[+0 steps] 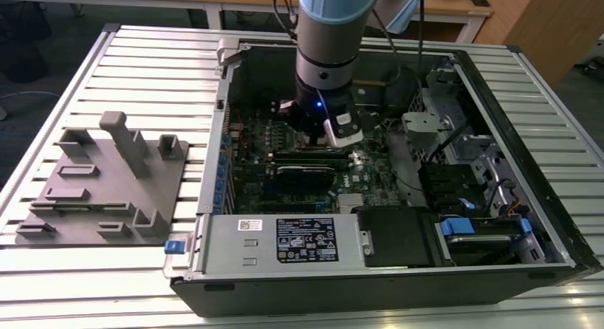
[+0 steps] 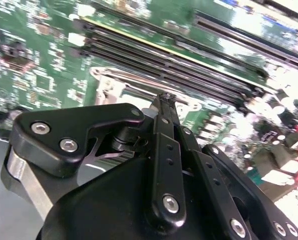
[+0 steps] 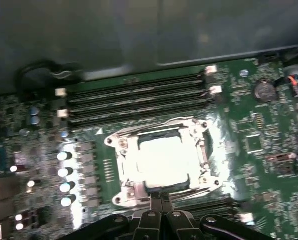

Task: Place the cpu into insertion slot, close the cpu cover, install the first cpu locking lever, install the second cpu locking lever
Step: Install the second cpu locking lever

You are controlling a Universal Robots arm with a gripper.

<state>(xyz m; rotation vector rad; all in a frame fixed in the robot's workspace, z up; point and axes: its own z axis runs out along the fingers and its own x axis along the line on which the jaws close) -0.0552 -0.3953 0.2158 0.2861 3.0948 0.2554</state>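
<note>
Cpu seated in insertion slot; tool fingers pressed together, empty.

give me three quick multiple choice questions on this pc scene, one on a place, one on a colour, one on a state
1. Where does the claw sit?
A. at the edge of the socket
B. over the grey rack
C. outside the case

2. What colour is the circuit board?
A. red
B. green
C. white

3. Where is the chip?
A. on the table
B. in the grey rack
C. in the socket

Answers:
1 A, its tips meet the socket frame in the first wrist view.
2 B, green in both wrist views.
3 C, its bright top fills the frame.
</note>
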